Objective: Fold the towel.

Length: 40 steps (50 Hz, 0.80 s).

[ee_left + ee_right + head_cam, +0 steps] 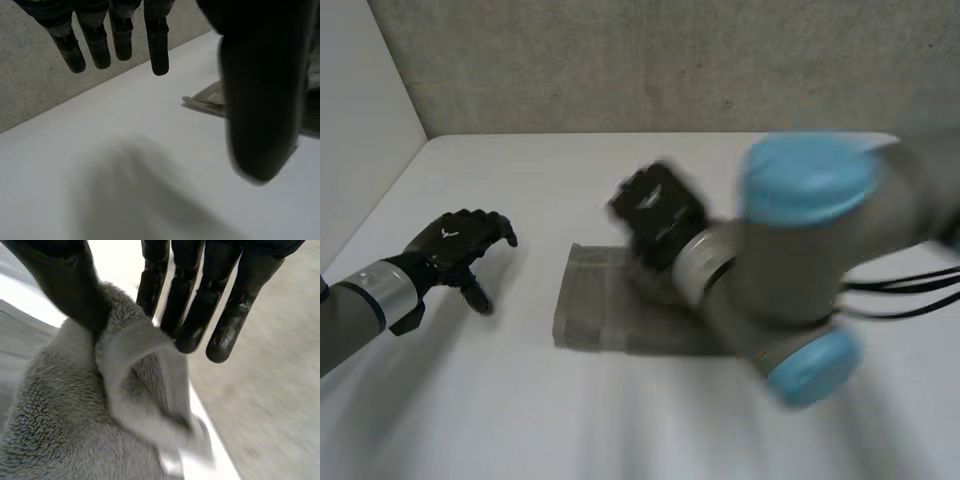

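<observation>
The grey towel [592, 300] lies in a folded rectangle in the middle of the white table, partly hidden under my right arm. My right hand [658, 212] is over the towel's far right part. In the right wrist view a raised fold of the towel [135, 355] stands between the thumb [65, 285] and the fingers [192, 315], pinched there. My left hand [455, 245] hovers left of the towel, apart from it, its fingers [157, 50] straight and relaxed. The towel's near corner [207, 97] shows beside that hand's thumb.
A grey wall [620, 60] runs behind the white table [520, 420]. A lighter wall [360, 120] borders the table on the left. Bare table lies in front of the towel and between it and my left hand.
</observation>
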Each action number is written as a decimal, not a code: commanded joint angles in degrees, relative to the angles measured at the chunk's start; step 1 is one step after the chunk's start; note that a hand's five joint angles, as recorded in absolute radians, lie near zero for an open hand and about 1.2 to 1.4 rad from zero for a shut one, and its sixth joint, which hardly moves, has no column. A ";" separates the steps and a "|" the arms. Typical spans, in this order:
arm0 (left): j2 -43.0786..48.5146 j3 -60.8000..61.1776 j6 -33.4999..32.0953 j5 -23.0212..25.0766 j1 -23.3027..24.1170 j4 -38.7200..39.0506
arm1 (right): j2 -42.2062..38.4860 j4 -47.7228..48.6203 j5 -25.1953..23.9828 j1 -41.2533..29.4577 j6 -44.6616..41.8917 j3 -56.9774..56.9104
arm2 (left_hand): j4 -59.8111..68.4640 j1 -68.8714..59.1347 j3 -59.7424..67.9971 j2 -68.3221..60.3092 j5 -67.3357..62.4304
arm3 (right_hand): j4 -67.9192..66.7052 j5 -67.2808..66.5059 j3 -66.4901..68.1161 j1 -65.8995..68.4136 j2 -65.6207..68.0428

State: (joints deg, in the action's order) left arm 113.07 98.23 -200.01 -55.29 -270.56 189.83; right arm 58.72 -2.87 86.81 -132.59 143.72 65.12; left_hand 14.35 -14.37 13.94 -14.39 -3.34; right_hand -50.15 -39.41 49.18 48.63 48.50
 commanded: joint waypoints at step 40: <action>2.25 -0.67 3.93 -4.22 16.03 2.74 | 11.24 18.95 -5.43 19.74 -0.54 43.43 | 3.60 -3.58 4.01 -3.56 -4.61 | 4.91 4.17 -3.94 -3.39 -3.26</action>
State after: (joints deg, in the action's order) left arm 111.37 98.58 -195.74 -56.87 -256.05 191.20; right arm 69.85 15.09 81.06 -114.13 143.13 108.36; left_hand 16.30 -16.42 16.74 -16.61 -7.40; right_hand -42.60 -32.73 42.67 42.82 42.88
